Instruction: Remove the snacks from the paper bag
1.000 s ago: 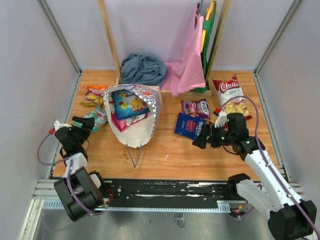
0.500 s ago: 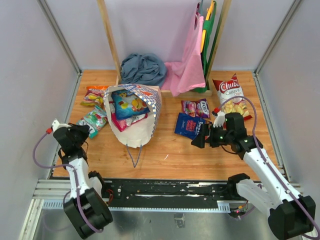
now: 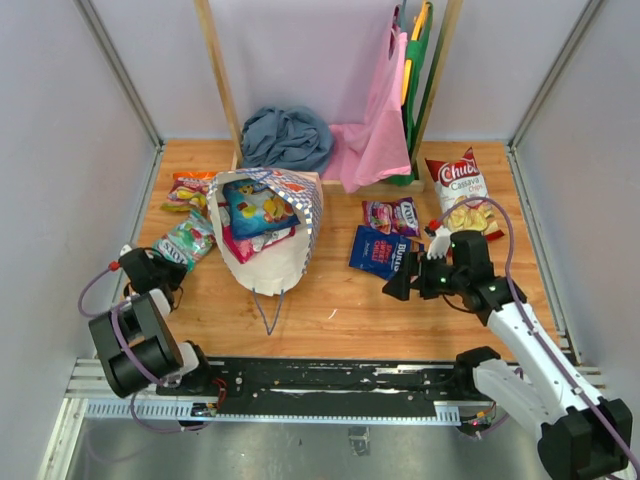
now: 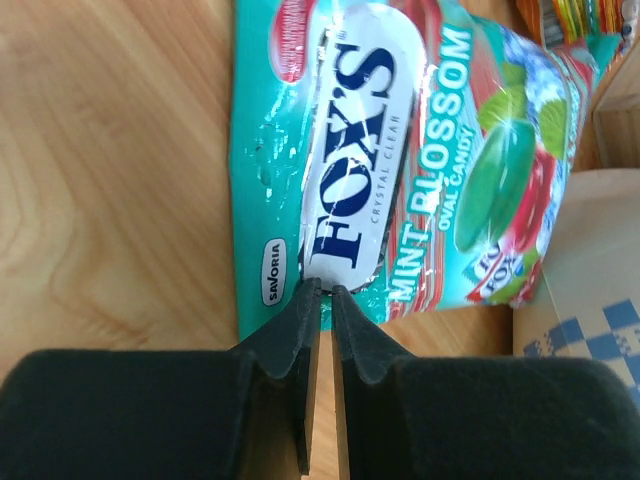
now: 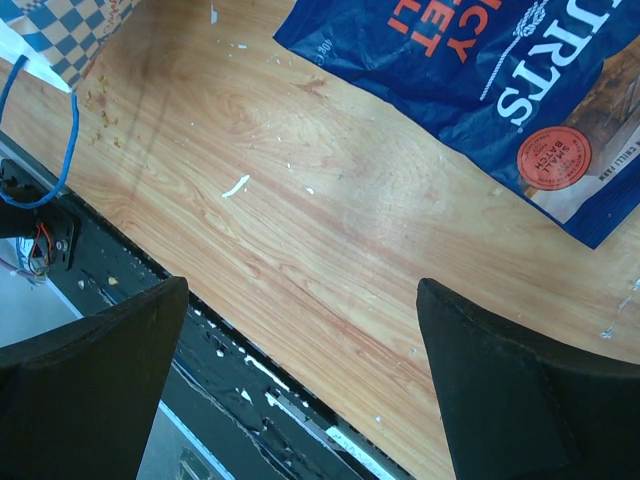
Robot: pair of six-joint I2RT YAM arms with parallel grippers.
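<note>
The paper bag (image 3: pixel 275 262) lies on its side left of centre, mouth facing me, with a blue snack packet (image 3: pixel 257 208) and a red one (image 3: pixel 257 243) inside. Lying out on the table are a teal mint candy packet (image 3: pixel 187 238), orange packets (image 3: pixel 187 188), a magenta bag (image 3: pixel 392 215), a dark blue bag (image 3: pixel 378 252) and the red-and-white chip bag (image 3: pixel 458 190). My left gripper (image 3: pixel 163 268) sits just short of the teal packet (image 4: pixel 400 150); its jaws (image 4: pixel 322 290) are shut with nothing between them. My right gripper (image 3: pixel 395 287) hovers open near the dark blue bag (image 5: pixel 480 70), empty (image 5: pixel 303 290).
A grey-blue cloth (image 3: pixel 287 138) and a pink cloth bag (image 3: pixel 375 140) hang or lie at the back by a wooden rack (image 3: pixel 220 80), with a green bag (image 3: pixel 415 60) behind. The paper bag's blue cord handle (image 5: pixel 60 140) trails toward the black base rail (image 3: pixel 330 385).
My left gripper has gone from open to shut and come down close to the table beside the teal packet. The right arm has barely shifted.
</note>
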